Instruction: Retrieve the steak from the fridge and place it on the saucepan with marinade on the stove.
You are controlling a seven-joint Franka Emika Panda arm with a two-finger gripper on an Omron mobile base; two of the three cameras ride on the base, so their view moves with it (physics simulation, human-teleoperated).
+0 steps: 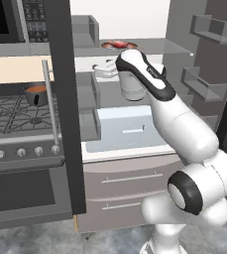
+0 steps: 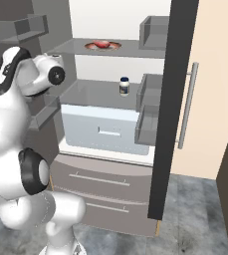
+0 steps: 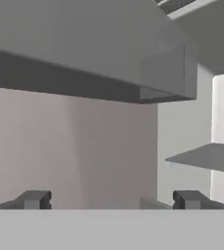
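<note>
The steak [image 1: 119,44] lies on a plate [image 2: 102,46] on the upper shelf [image 2: 130,49] of the fridge [image 2: 110,74], whose doors stand open. One shelf down stands a small white jar [image 2: 124,86]. The hand [image 3: 111,200] faces a grey inner wall beside a door bin [image 3: 108,53], fingers [image 3: 34,199] spread wide, holding nothing. Left of the fridge, the saucepan [image 1: 36,94] with orange-red liquid sits on the stove [image 1: 16,129].

A: The steak [image 2: 102,44] is showing red with pale marbling; the fridge [image 2: 110,89] is showing grey shelves and a white back wall.

B: The saucepan [image 1: 35,94] is showing dark grey around orange-red liquid; the stove [image 1: 16,134] is showing grey under black grates.
</note>
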